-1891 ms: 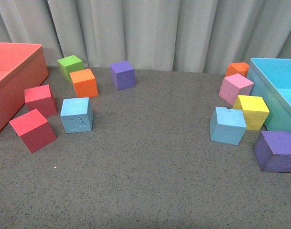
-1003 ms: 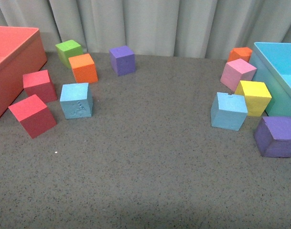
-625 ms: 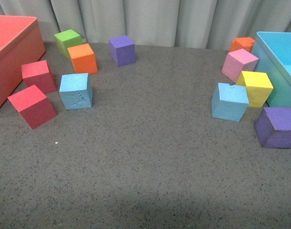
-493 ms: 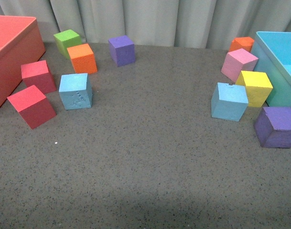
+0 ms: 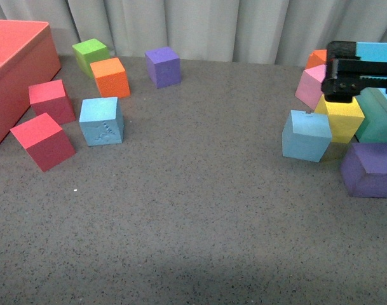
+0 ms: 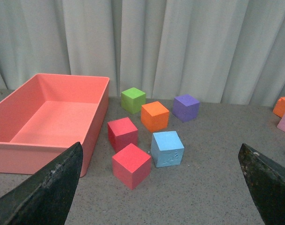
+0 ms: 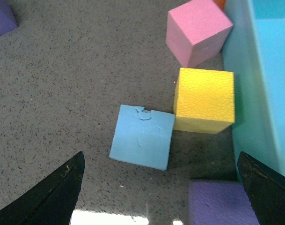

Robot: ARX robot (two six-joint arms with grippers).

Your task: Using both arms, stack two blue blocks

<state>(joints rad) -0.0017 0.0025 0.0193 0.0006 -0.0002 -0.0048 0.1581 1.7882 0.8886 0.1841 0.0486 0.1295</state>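
Note:
One blue block [image 5: 101,121], with embossed marks on its front face, rests on the grey table at the left; the left wrist view shows it too [image 6: 167,148]. The other blue block [image 5: 305,135] lies at the right beside a yellow cube. My right gripper [image 5: 357,77] hangs as a black bar over the yellow and pink cubes. In its wrist view that blue block [image 7: 142,136] lies between and beyond the open fingers of the right gripper [image 7: 161,192]. My left gripper [image 6: 160,187] is open and empty, well short of the marked block, and does not show in the front view.
A red bin [image 5: 15,70] stands at the far left and a turquoise bin [image 5: 379,117] at the far right. Two red cubes [image 5: 43,140], an orange cube [image 5: 110,77], a green cube [image 5: 90,53] and a purple cube [image 5: 162,66] surround the left block. Yellow [image 5: 339,119], pink [image 5: 307,86] and purple [image 5: 369,168] cubes crowd the right one.
The right gripper has come into the front view at the far right, above the yellow and pink cubes. No cube has moved.

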